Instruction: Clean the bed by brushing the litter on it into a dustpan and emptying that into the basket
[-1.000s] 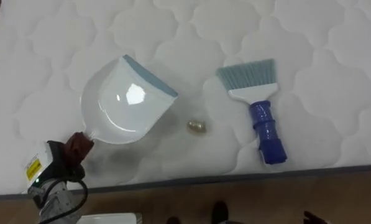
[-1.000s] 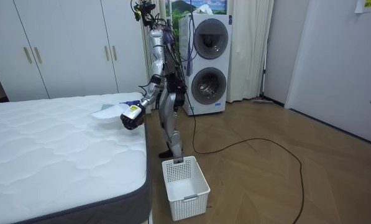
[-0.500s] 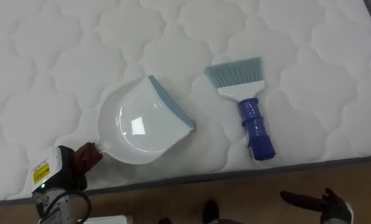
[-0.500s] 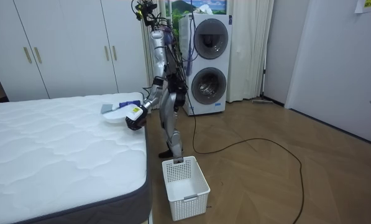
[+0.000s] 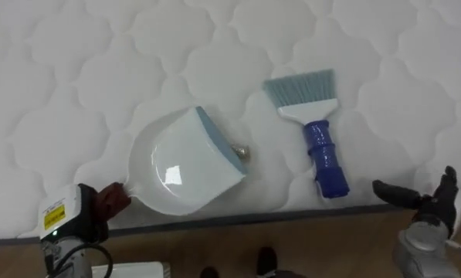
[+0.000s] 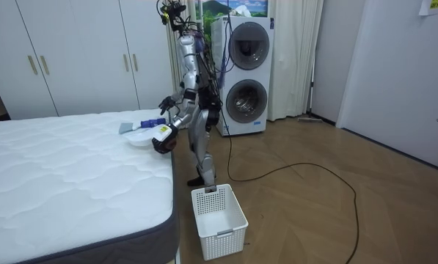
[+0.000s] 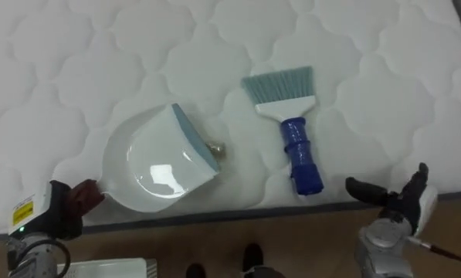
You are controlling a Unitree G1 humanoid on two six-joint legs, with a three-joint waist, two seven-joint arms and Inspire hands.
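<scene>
In the left eye view a white mattress [image 5: 99, 62] spread across nearly everything, its cover quilted into puffy, cloud-shaped lobes with stitched seams between them. A dark band edged its near side, with wooden floor [image 5: 323, 247] below. The left hand [image 5: 103, 202] sat at the mattress edge, dark fingers curled tight round the handle of a glossy white plastic dustpan [image 5: 176, 170]. The rounded pan lay on the cover, its straight grey-blue lip turned towards the right. A small golden lump [image 5: 240, 153] sat right at that lip, seemingly touching it. Just beyond lay a brush [image 5: 319, 131], flat on the quilting, with a ribbed blue handle, a white neck and a fan of pale blue bristles pointing away from the robot. The right hand [image 5: 435, 205] hung over the mattress edge near the handle's end, fingers stretched out and holding nothing.

The right eye view gave the same layout and more of the silver forearm behind that hand.

The room view set the robot standing upright at the bed's far corner, on the room view's right of the mattress. A white slatted basket [image 6: 219, 220] stood on the plank floor by the bed. Behind the robot were two stacked washing machines [image 6: 244, 70], white wardrobe doors [image 6: 72, 51] and a pale curtain [image 6: 299, 59].
</scene>
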